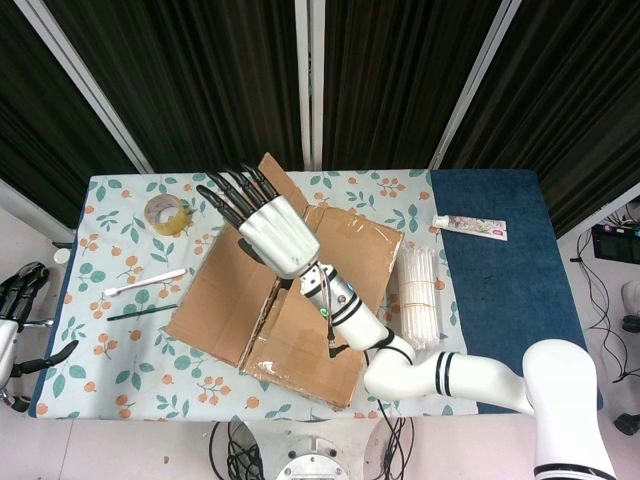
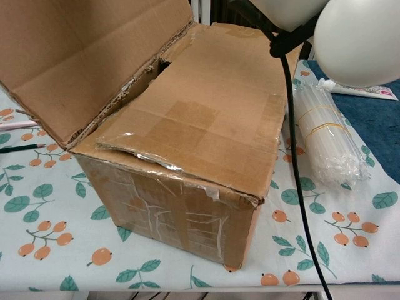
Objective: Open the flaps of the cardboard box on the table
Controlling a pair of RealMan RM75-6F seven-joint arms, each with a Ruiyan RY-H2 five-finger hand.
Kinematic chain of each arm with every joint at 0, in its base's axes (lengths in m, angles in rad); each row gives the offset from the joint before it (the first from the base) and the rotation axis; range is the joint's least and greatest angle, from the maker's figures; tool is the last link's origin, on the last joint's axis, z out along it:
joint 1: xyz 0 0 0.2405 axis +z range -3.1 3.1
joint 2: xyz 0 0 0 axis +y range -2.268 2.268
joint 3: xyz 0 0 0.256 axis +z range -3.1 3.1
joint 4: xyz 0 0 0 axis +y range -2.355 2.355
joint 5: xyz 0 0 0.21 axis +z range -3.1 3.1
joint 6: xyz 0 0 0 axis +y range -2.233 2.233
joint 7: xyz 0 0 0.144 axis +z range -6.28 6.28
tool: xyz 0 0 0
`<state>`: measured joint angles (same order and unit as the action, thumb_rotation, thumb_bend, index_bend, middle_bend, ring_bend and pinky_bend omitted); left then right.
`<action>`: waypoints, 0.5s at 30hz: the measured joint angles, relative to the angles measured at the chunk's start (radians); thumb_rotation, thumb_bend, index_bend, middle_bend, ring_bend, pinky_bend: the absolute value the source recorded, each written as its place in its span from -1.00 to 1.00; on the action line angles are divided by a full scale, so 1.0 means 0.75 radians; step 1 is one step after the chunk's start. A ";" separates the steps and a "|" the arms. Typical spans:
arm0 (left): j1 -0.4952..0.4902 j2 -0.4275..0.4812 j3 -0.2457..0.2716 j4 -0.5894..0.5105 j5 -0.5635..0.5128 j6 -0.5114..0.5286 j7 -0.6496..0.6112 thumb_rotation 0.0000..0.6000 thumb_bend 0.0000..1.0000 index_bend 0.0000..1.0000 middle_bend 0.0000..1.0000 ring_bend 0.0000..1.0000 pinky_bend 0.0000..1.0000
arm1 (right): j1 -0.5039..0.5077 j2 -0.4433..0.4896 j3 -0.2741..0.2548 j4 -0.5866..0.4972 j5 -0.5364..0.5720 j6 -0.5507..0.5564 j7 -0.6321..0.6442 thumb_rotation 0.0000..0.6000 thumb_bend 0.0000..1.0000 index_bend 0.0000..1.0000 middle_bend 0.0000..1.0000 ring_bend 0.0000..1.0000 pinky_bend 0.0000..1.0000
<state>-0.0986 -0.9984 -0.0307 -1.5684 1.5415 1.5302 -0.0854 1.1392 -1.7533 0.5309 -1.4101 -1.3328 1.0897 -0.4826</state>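
Observation:
The cardboard box (image 1: 310, 330) stands mid-table. Its left flap (image 1: 225, 295) is swung outward and leans away to the left, showing its bare inner side (image 2: 87, 59). The other top flap (image 2: 200, 125) lies flat over the box, with torn tape along its front edge. My right hand (image 1: 268, 228) hovers over the far end of the raised flap, fingers spread and pointing up-left, holding nothing; contact with the flap cannot be told. Only the right arm (image 2: 353, 37) shows in the chest view. My left hand (image 1: 15, 325) hangs off the table's left edge, holding nothing.
A yellow tape roll (image 1: 165, 213) sits at the back left. A white pen (image 1: 145, 283) and a black pencil (image 1: 145, 312) lie left of the box. A bundle of clear sticks (image 2: 322, 140) lies right of it. A tube (image 1: 470, 227) rests on the blue cloth (image 1: 500, 290).

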 measured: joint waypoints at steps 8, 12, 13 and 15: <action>-0.001 -0.005 0.000 0.014 0.003 -0.011 -0.015 -0.26 -0.75 -0.82 -0.86 -0.88 -0.63 | -0.058 0.101 -0.096 -0.102 -0.082 0.022 0.154 1.00 0.34 -0.87 -0.88 -1.00 -1.00; -0.010 -0.013 -0.001 0.015 0.009 -0.021 -0.014 -0.26 -0.75 -0.82 -0.86 -0.88 -0.63 | -0.106 0.248 -0.169 -0.236 -0.099 -0.038 0.251 1.00 0.83 -0.31 -0.53 -1.00 -1.00; -0.013 -0.016 -0.002 0.014 0.011 -0.025 -0.012 -0.26 -0.75 -0.82 -0.86 -0.88 -0.63 | -0.115 0.289 -0.185 -0.269 -0.096 -0.065 0.259 1.00 0.87 -0.20 -0.44 -1.00 -1.00; -0.018 -0.022 -0.003 0.013 0.016 -0.027 -0.010 -0.26 -0.75 -0.82 -0.86 -0.88 -0.63 | -0.131 0.388 -0.223 -0.345 -0.084 -0.143 0.267 1.00 0.90 -0.04 -0.34 -1.00 -1.00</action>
<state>-0.1119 -1.0146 -0.0332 -1.5586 1.5532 1.5096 -0.0927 1.0406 -1.4622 0.3633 -1.6687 -1.3954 0.9823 -0.2825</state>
